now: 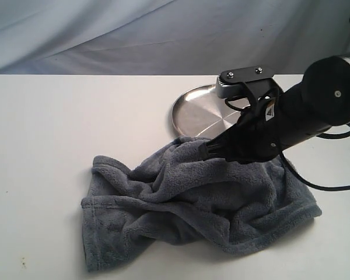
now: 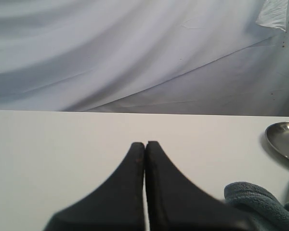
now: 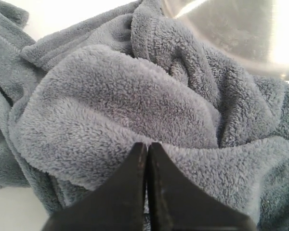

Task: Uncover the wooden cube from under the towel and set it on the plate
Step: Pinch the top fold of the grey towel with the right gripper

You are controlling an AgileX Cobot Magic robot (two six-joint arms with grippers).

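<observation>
The dark grey-blue towel (image 1: 186,198) lies crumpled on the white table, its far edge lapping the steel plate (image 1: 198,114). My right gripper (image 1: 205,149) comes in from the right and is shut on nothing above the towel's far edge, beside the plate. In the right wrist view the closed tips (image 3: 147,144) are over the fleece (image 3: 111,96), with the plate (image 3: 241,29) just beyond. The wooden cube is hidden. My left gripper (image 2: 145,143) is shut on nothing above bare table; the towel (image 2: 260,202) and plate (image 2: 285,137) show at that view's edge.
The white table (image 1: 58,128) extends to the left of the towel and in front of it. A pale cloth backdrop (image 1: 134,35) hangs behind the table. A black cable (image 1: 332,186) trails from the right arm over the table at the right.
</observation>
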